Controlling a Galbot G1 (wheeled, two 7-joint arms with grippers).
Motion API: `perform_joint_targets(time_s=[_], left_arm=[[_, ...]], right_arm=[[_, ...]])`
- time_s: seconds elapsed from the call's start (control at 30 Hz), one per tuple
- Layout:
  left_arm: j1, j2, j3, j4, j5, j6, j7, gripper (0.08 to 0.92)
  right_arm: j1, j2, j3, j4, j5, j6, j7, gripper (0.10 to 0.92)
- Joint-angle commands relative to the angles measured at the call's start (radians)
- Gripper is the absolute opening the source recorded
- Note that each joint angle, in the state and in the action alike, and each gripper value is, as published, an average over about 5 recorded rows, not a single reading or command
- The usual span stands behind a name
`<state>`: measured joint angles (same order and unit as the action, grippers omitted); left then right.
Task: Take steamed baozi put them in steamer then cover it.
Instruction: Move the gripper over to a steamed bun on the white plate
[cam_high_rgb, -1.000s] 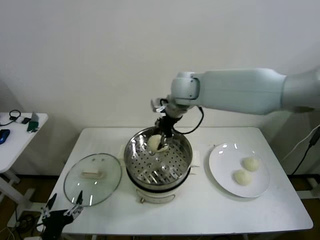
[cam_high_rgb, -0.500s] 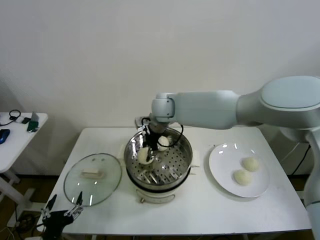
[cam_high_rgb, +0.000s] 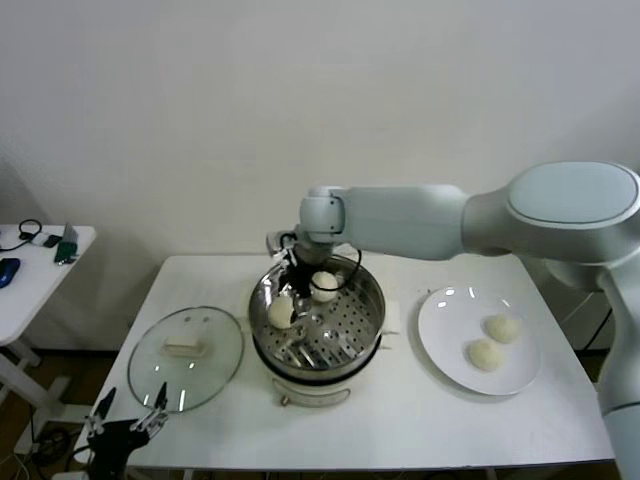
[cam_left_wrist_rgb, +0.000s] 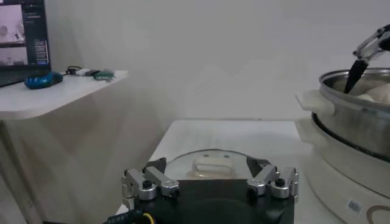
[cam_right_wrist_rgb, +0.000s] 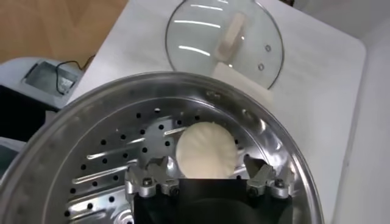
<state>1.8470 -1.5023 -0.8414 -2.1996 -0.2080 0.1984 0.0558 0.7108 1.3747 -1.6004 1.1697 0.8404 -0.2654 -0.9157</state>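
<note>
The steel steamer (cam_high_rgb: 345, 335) stands mid-table and holds two baozi: one (cam_high_rgb: 281, 312) on the left of its perforated tray, one (cam_high_rgb: 324, 287) at the back. My right gripper (cam_high_rgb: 297, 277) hangs open just above the left baozi (cam_right_wrist_rgb: 205, 152), a finger on either side with gaps and no grip. That gripper (cam_right_wrist_rgb: 205, 165) sits low inside the steamer (cam_right_wrist_rgb: 109, 152). Two more baozi (cam_high_rgb: 501, 327) (cam_high_rgb: 486, 354) lie on the white plate (cam_high_rgb: 445, 335) at the right. The glass cover (cam_high_rgb: 186, 345) lies flat left of the steamer. My left gripper (cam_high_rgb: 125, 425) waits open off the table's front left corner.
In the left wrist view the left gripper (cam_left_wrist_rgb: 208, 165) faces the cover (cam_left_wrist_rgb: 210, 165), with the steamer (cam_left_wrist_rgb: 359, 122) off to one side. A small white side table (cam_high_rgb: 40, 255) with a few items stands at the far left. The right arm spans the table's back.
The right gripper carried a baozi from over the steamer's back rim down to the tray's left side, then opened and let it go. The left arm stayed still.
</note>
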Motion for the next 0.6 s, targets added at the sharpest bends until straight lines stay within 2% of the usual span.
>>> perform_joint_targets(time_s=[0.03, 0.17, 0.3, 0.43, 0.6], left_arm=[[-0.006, 0.0, 0.007, -0.001, 0.003, 0.002, 0.001, 0.823], [-0.012, 0.0, 0.011, 0.004, 0.004, 0.0, 0.003, 0.823], [-0.016, 0.002, 0.012, 0.01, 0.008, -0.006, 0.007, 0.823], [-0.017, 0.001, 0.014, 0.01, 0.013, -0.009, 0.009, 0.823], [-0.012, -0.004, 0.014, 0.004, 0.015, -0.008, 0.01, 0.823]], right_arm=[[0.198, -0.293, -0.096, 0.109, -0.018, 0.11, -0.148, 0.822], [0.329, -0.466, -0.258, 0.181, -0.098, 0.144, -0.18, 0.823], [0.379, -0.615, -0.378, 0.242, -0.207, 0.128, -0.152, 0.823], [0.301, -0.75, -0.419, 0.274, -0.328, 0.1, -0.1, 0.823], [0.125, -0.86, -0.325, 0.282, -0.446, 0.053, -0.035, 0.823]])
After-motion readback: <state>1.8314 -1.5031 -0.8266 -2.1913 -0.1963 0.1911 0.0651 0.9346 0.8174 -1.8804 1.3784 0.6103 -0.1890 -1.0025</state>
